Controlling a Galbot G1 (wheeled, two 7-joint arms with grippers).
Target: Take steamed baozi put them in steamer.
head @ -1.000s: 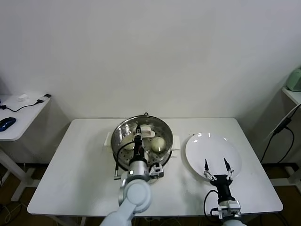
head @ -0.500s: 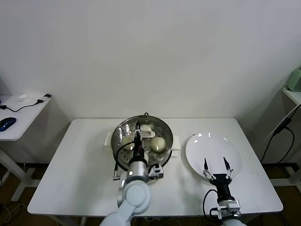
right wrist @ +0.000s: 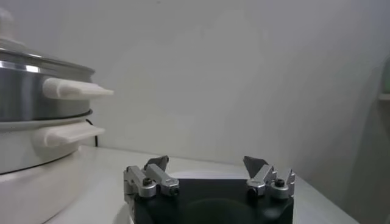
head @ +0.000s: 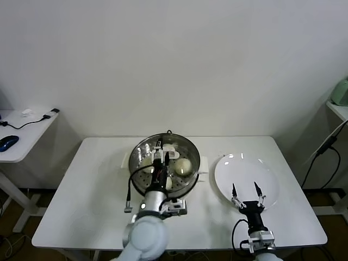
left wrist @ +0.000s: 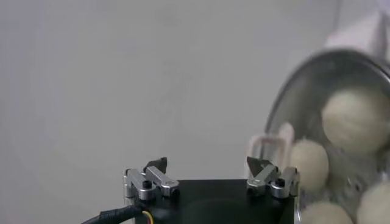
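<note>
Nearest, right pincer (head: 244, 190) spread open and empty over a white plate (head: 266, 176), left pincer (head: 159, 149) released above the steamer (head: 142, 147), steamed baozi (head: 183, 165) inside, mid white surface (head: 92, 190).

You face a white rectangular desk (head: 92, 185) set against a plain pale wall. Near its middle, toward the back, stands the steamer (head: 142, 185), a shiny steel pot on a white base with side handles. To its right, apart from it, a flat white plate (head: 247, 171) lies directly on the desk.
</note>
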